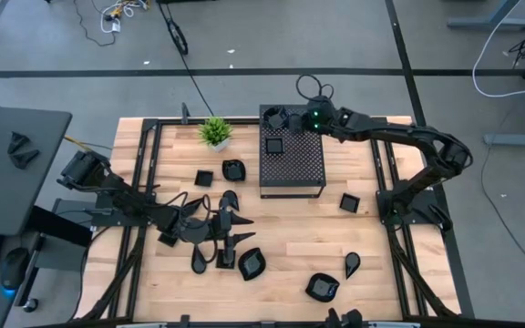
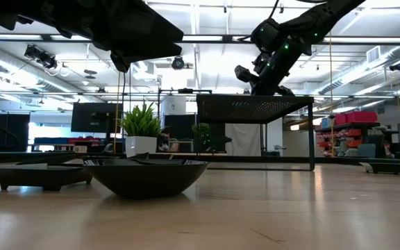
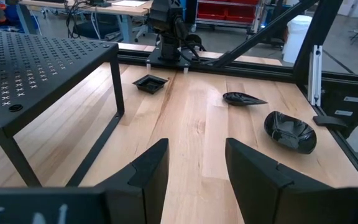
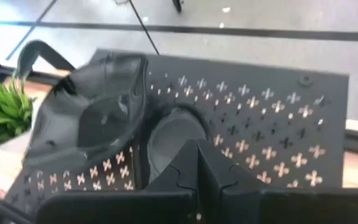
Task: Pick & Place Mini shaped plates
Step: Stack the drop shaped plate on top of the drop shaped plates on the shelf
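I have the right gripper [image 4: 197,163] pinched shut over the far edge of the perforated box [image 1: 292,162] beside stacked plates [image 4: 98,118], while the left gripper [image 3: 194,165] waits half-open, empty, near-left.

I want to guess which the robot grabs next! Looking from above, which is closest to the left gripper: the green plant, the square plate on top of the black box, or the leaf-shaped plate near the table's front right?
From the left gripper:
1. Square plate on the black box, back middle.
2. Green plant, toward the back of the table; only slightly farther than the square plate.
3. Leaf-shaped plate, front right.
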Tool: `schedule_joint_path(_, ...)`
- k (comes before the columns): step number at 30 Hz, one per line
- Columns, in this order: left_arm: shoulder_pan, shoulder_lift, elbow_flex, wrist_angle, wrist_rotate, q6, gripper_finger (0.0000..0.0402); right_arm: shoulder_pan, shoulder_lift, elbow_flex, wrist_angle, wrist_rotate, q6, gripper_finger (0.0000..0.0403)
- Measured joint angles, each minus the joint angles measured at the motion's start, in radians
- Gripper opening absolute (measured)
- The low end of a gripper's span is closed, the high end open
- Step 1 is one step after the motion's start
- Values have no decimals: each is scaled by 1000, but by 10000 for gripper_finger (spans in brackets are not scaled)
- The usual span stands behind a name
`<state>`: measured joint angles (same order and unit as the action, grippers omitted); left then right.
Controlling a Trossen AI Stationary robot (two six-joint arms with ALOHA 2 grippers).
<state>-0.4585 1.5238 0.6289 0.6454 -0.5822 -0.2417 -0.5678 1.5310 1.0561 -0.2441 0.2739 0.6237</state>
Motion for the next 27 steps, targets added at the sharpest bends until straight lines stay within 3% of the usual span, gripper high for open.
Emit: schedule_joint_path(27, 4, 0, 0, -5, 0, -9, 165, 13, -22, -1, -81, -12, 23, 2)
